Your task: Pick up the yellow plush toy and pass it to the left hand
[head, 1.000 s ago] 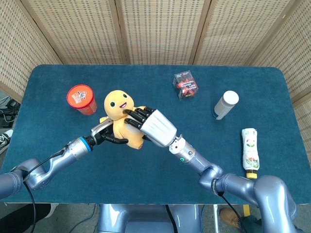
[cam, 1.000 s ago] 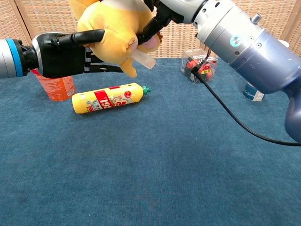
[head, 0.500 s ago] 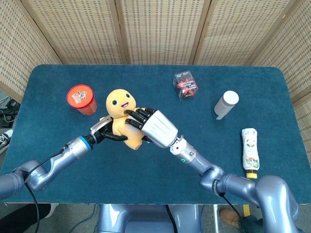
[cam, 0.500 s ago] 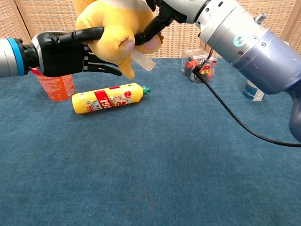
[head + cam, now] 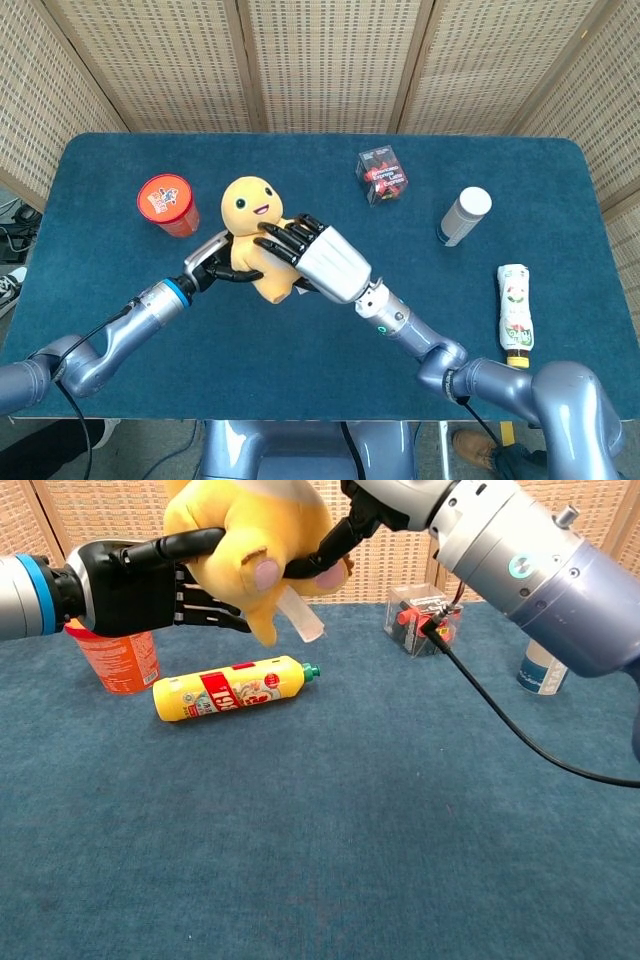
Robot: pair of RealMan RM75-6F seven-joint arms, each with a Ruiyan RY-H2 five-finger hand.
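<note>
The yellow plush toy [image 5: 252, 228] with a smiling face is held in the air above the left middle of the blue table [image 5: 120, 300]. In the chest view the plush toy [image 5: 255, 525] sits at the top of the frame. My right hand [image 5: 318, 258] grips its body from the right, dark fingers pressed into the fabric. My left hand [image 5: 214, 268] reaches in from the left, and its fingers wrap the toy's lower body. In the chest view the left hand [image 5: 135, 585] has one finger lying over the toy and the others under it. The right hand [image 5: 395, 505] is partly cut off at the top.
A red-orange cup [image 5: 167, 204] stands at the left. A yellow bottle [image 5: 235, 687] lies on the table below the hands. A clear box [image 5: 382, 175] with red pieces sits at the back. A white can [image 5: 464, 216] and a lying bottle [image 5: 515, 315] are at the right.
The toy and both hands have drifted slightly right and up. The left hand's fingers have closed further around the toy while the right hand keeps its hold.
</note>
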